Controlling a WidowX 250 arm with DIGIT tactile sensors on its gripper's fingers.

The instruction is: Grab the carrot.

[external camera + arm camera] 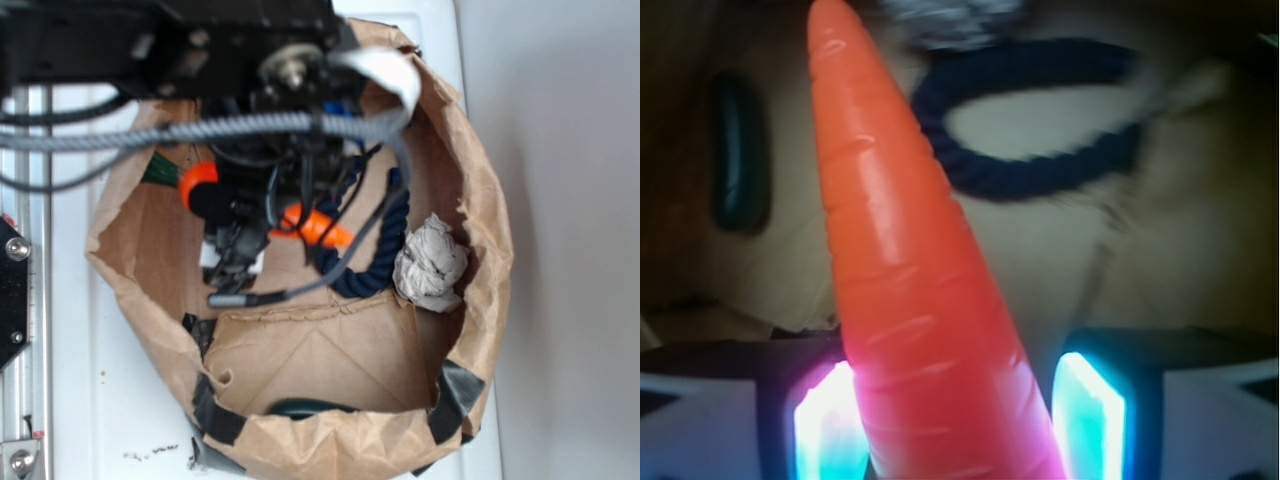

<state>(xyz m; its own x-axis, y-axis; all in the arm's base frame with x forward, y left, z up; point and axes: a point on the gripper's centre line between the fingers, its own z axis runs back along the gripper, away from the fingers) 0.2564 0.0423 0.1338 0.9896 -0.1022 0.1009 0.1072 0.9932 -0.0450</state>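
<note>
Your claw [958,415] stands spread, one finger [825,425] on each side of the carrot [910,280], whose tip points away toward the rope [1040,160].

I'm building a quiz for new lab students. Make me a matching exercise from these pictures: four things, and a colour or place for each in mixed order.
Things:
1. carrot
2. rope
3. paper ball
4. paper bag

Descriptions:
A. crumpled white, against the bag's wall
B. brown, holds the others
C. orange, between the tool's fingers
D. dark navy, curved

Pairs: 1-C, 2-D, 3-A, 4-B
</note>
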